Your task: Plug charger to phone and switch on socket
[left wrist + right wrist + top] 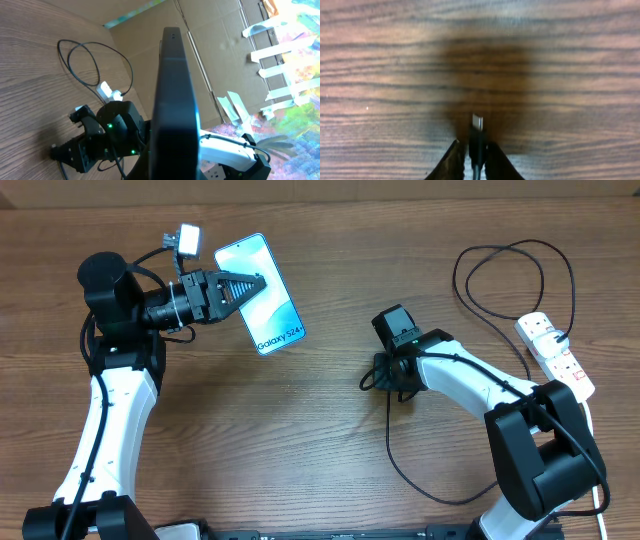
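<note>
Phone [275, 315] sits clamped in the left end effector [252, 284]; the right end effector [474, 150] is apparently open around the charger [477, 125] plug over the desk [380, 60]. Next, align plug to port.

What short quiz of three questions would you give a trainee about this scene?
1. True or false: no claw touches the phone.
2. The right claw holds: A) the charger plug, B) the phone, C) nothing.
3. Fill in: the power strip lies on the ___ claw's side.
Key: 1 false, the left claw grips it; 2 C; 3 right.
</note>
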### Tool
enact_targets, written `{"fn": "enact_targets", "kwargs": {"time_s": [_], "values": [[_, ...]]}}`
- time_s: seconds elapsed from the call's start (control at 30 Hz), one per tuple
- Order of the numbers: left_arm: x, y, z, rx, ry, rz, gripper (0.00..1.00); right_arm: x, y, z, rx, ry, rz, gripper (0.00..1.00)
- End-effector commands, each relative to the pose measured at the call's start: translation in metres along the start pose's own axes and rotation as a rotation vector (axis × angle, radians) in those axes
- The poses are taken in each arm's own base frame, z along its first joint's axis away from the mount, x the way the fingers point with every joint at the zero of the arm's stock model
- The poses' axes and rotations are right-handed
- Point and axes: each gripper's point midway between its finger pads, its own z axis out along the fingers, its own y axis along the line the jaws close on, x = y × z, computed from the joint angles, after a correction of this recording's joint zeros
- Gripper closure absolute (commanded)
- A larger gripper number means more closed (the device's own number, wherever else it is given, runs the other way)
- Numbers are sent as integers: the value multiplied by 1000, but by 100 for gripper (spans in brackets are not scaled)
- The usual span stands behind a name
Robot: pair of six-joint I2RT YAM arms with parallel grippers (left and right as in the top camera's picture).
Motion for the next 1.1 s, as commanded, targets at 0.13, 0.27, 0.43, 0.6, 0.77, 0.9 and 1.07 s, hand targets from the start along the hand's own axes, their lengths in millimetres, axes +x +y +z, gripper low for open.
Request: {"fn": "enact_targets", "kwargs": {"time_s": [0.13,0.27,0.43,0.6,0.77,0.9,1.07], "values": [[3,-13,1,22,25,27,96,24,5,12,-27,110,-2,89],[4,-12,1,21,27,17,96,20,7,13,-37,91,-2,96],[9,-15,1,36,54,11,96,5,11,8,-70,62,3,96],[17,-20,0,64,100,22,96,1,54,-53,-404,144,-135,96],[16,-19,0,62,97,24,96,19,108,-161,-962,110,-362,96],[14,-20,0,60,89,37,96,36,123,-215,-1189,83,-461,96],[13,-19,1,55,80,37,96,50,130,-249,-1384,78,-542,96]]}}
